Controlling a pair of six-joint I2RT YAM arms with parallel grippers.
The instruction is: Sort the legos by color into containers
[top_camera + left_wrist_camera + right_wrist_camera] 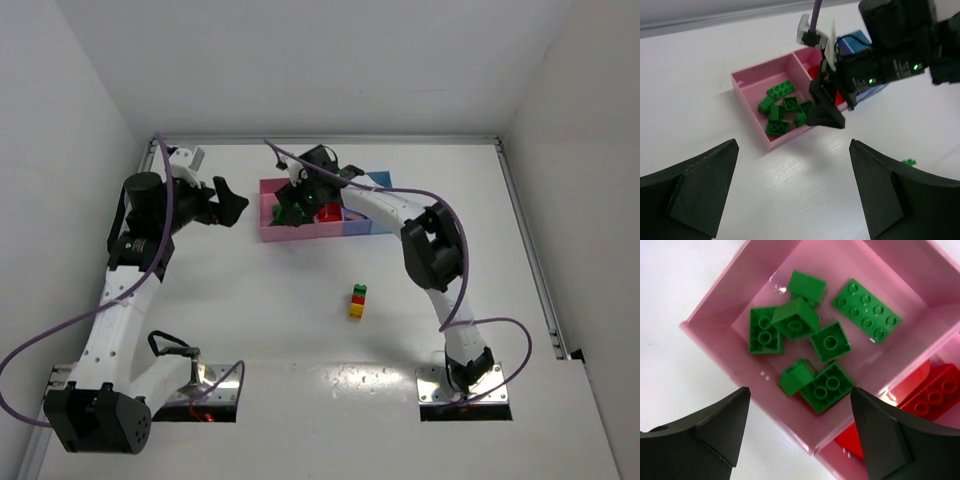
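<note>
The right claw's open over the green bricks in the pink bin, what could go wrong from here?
The right claw hangs open over the green bricks; lifting away, a finger could catch the wide pink bin by its wall and drag it. The stacked clump on the table mixes green, red and yellow; dropped whole, it spoils a bin. The left claw hovers nearby, so the arms might collide.

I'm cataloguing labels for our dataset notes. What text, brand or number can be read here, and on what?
No text reads clearly.
Faint white print on the right arm's black wrist housing: too small and blurred to read.
Green legos and pink bin: no markings visible.
</note>
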